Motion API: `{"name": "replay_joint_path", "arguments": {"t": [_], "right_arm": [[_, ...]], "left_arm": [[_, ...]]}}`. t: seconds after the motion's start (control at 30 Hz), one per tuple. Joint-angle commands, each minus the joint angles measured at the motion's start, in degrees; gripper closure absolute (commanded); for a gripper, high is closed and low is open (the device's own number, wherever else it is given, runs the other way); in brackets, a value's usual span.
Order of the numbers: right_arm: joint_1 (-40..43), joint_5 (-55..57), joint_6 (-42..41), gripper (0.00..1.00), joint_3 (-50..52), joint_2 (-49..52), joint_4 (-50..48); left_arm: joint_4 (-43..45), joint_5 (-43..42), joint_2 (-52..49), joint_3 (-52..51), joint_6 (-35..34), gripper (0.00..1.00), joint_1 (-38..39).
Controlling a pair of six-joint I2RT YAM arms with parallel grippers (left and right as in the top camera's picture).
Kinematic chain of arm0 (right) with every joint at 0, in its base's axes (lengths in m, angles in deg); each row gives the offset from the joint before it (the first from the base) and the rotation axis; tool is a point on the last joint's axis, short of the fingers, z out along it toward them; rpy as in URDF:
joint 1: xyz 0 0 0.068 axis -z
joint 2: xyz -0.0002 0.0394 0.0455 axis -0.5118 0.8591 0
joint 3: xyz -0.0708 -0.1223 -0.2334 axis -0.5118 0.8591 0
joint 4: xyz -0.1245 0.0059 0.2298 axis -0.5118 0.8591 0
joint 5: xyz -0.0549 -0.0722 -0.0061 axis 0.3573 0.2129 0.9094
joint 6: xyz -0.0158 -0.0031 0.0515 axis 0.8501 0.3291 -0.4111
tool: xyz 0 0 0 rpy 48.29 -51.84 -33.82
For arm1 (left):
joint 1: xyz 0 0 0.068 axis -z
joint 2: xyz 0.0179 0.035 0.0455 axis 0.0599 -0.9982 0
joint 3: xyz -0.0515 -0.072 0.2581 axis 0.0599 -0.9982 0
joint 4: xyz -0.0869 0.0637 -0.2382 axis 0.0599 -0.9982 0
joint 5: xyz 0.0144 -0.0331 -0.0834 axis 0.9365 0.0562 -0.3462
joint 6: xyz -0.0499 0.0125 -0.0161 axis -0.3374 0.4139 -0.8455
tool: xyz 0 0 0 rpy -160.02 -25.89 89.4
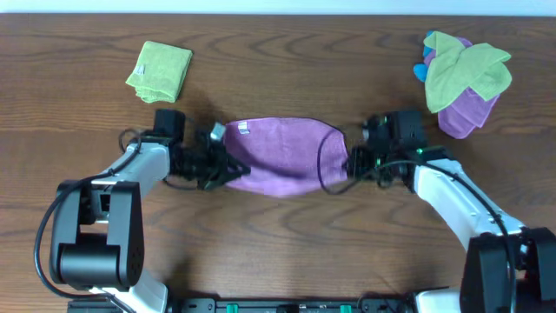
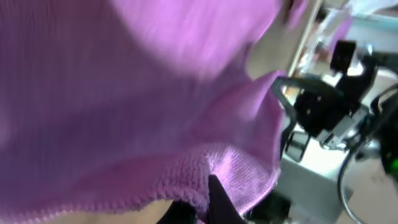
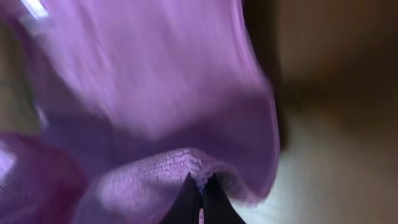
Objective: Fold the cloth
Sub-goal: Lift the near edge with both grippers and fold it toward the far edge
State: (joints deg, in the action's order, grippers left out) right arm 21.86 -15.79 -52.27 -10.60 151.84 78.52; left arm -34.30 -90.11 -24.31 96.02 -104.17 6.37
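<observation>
left tool [image 1: 228, 170] pinching cloth [image 1: 282, 156] | right tool [image 1: 352, 165] pinching its other end

Two purple cloths [image 1: 282, 161] [image 1: 469, 113], two green towels [image 1: 161, 71] [image 1: 465, 65], two robot arms [image 1: 143, 163] [image 1: 443, 187].

The cloth [image 1: 282, 161] is looking like soft purple microfibre: fuzzy, matt, with a fine looped knit showing up close. Its small white tag [image 1: 242, 129] is looking smooth. The table [image 1: 287, 252] is showing dark brown wood grain with a slight satin sheen. The green towel [image 1: 160, 71] is reading as the same matt fuzzy fabric, as is the heap of green and purple cloths [image 1: 465, 74]. The arm shells [image 1: 143, 161] are shining like smooth white plastic. The right gripper [image 3: 200, 182] is looking matt black.
</observation>
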Motion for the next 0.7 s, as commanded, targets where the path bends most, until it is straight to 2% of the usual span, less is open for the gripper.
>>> {"name": "replay_joint_path", "arguments": {"t": [0.0, 0.1, 0.23, 0.37, 0.67], "right_arm": [[-0.5, 4.9, -2.1, 0.99, -3.9, -1.1, -5.0], [-0.5, 8.2, -2.0, 0.99, -7.6, -0.4, -9.9], [-0.5, 10.8, -1.7, 0.99, -13.8, 2.7, -12.1], [-0.4, 11.1, 0.1, 0.99, -23.1, 8.6, -11.1], [1.2, 12.9, 3.3, 0.99, -38.5, 16.3, -7.5]], "left_arm": [[10.5, -1.0, 0.9, 1.8, -16.7, 0.94, 0.1], [24.9, 2.1, 0.9, 3.2, -27.2, 0.95, 0.1], [35.9, 7.4, 0.9, 6.9, -34.2, 0.95, 0.1], [36.0, 11.8, -0.4, 14.3, -34.4, 0.94, 0.1], [35.3, 13.2, -9.5, 32.6, -34.4, 0.94, 0.0]]}}
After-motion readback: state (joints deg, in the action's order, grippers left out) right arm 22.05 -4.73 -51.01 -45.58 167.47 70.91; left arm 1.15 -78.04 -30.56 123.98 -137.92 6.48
